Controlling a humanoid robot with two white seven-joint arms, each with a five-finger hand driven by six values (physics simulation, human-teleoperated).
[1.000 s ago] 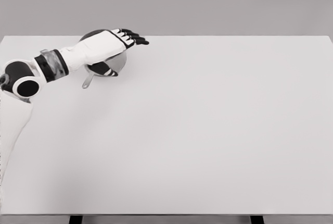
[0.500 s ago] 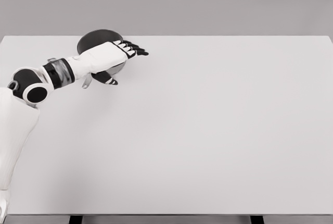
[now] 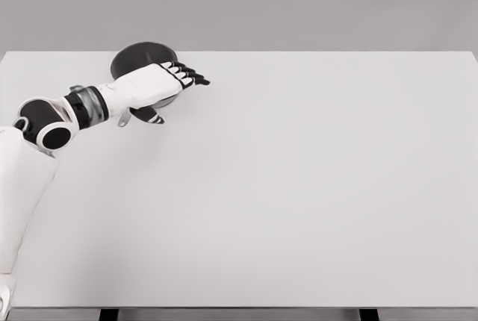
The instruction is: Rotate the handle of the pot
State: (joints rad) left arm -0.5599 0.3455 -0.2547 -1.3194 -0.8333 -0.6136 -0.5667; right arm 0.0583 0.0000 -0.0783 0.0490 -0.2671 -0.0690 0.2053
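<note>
The pot (image 3: 138,56) sits at the worktop's (image 3: 299,187) far-left corner. The left hand (image 3: 153,86) lies over its near side, fingers extended, gripping nothing. Handle partly visible; rotation progress can be judged.

Bright, even, diffuse light fills the render, with no glare on the white desk (image 3: 299,187). Shadows are faint (a soft grey smudge under the left hand (image 3: 153,86)). Edges look slightly soft, without visible distortion.
</note>
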